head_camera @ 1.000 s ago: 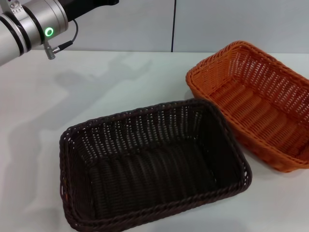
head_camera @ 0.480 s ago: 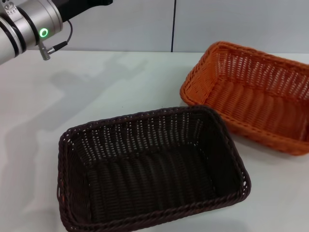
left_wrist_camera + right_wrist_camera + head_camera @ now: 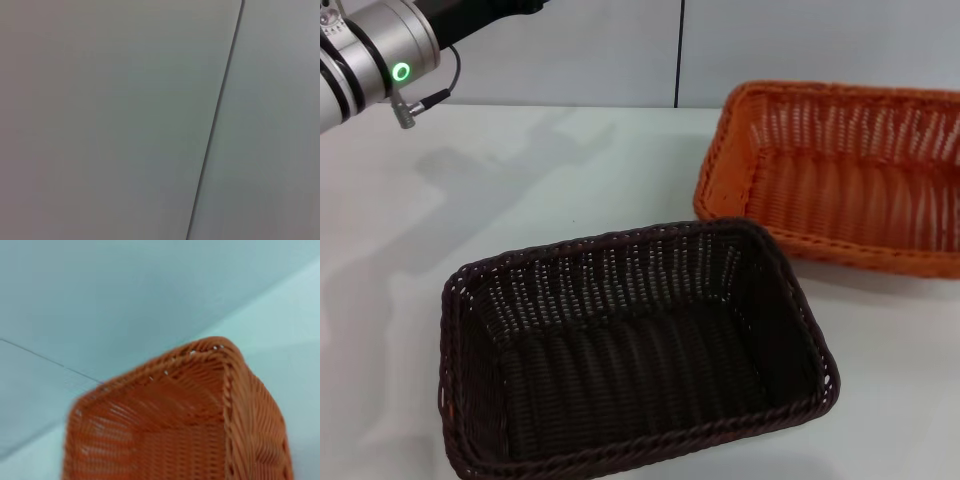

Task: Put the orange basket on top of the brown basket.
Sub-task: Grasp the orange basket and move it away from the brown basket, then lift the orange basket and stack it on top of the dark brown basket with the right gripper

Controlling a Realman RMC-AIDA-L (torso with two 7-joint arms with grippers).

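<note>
The brown basket (image 3: pixel 620 242) stands empty on the white table (image 3: pixel 550 170), low in the middle of the head view. The orange basket (image 3: pixel 840 170) is behind it to the right, its long side turned toward me, and it runs off the right edge. Its near corner lies close to the brown basket's far right corner. They do not overlap. The right wrist view shows the orange basket (image 3: pixel 200 415) from close up, with one corner and its inside wall. Neither gripper shows. Only the left arm's silver forearm (image 3: pixel 370 55) and the black part beyond it are seen, raised at the top left.
A grey wall with a dark vertical seam (image 3: pixel 680 50) stands behind the table. The left wrist view shows only that wall (image 3: pixel 125 120). Bare tabletop lies left of and behind the brown basket.
The orange basket has swung round from lying diagonally to lying crosswise, and has shifted right and back. The left arm has drawn slightly further to the upper left. The brown basket has stayed put.
</note>
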